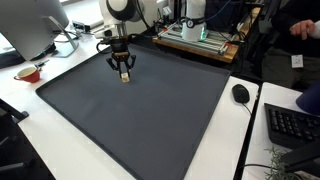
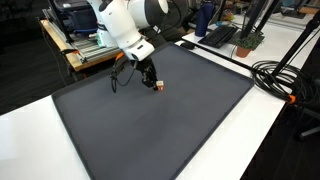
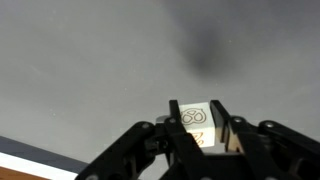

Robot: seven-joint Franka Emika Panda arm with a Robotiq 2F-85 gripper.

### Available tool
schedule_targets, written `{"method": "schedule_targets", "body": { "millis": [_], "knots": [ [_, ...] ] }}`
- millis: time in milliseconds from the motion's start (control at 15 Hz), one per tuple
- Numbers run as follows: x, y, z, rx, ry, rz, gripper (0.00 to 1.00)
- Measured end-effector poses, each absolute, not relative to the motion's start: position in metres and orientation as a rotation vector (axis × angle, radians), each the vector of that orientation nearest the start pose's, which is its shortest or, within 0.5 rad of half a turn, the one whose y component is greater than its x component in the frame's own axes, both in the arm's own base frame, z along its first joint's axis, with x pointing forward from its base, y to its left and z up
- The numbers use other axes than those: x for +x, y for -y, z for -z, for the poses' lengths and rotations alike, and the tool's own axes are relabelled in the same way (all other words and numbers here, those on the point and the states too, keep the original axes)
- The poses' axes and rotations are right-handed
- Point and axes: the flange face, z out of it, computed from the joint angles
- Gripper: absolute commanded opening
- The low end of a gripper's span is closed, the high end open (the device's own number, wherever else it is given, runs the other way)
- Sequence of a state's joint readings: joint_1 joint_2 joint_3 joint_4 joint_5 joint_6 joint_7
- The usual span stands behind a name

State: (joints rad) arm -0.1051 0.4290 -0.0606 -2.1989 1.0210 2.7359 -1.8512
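Note:
My gripper (image 3: 202, 120) is shut on a small pale wooden block (image 3: 198, 118) with a looped dark mark on its top face and an orange mark on its side. In both exterior views the gripper (image 1: 123, 74) (image 2: 152, 84) hangs low over the dark grey mat (image 1: 140, 110) (image 2: 150, 120), near its far edge. The block (image 1: 124, 78) (image 2: 157, 86) shows between the fingertips, lifted clear of the mat surface.
A red cup (image 1: 30, 73) stands on the white table beside the mat. A black mouse (image 1: 240, 93) and keyboard (image 1: 290, 125) lie on the other side. Equipment and cables (image 1: 200, 38) sit behind the mat. Black cables (image 2: 285, 80) lie on the white surface.

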Motion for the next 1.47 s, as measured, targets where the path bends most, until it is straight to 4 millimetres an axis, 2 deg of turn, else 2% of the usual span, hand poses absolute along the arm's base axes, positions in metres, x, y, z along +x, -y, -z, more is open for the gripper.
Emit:
{"method": "schedule_targets", "body": {
  "millis": [267, 333, 600, 1067, 1133, 1200, 1467],
  "knots": [
    [0.537, 0.124, -0.187, -2.736, 1.098, 0.61, 0.35],
    [0.537, 0.124, -0.187, -2.736, 1.098, 0.61, 0.1],
    [0.537, 0.124, -0.184, -2.735, 1.098, 0.603, 0.1],
    [0.537, 0.124, -0.162, -2.731, 1.09, 0.556, 0.1],
    [0.537, 0.124, -0.159, -2.731, 1.089, 0.55, 0.28],
    [0.538, 0.124, -0.156, -2.73, 1.089, 0.546, 0.54],
    [0.538, 0.125, -0.149, -2.736, 1.068, 0.529, 0.82]
  ]
}}
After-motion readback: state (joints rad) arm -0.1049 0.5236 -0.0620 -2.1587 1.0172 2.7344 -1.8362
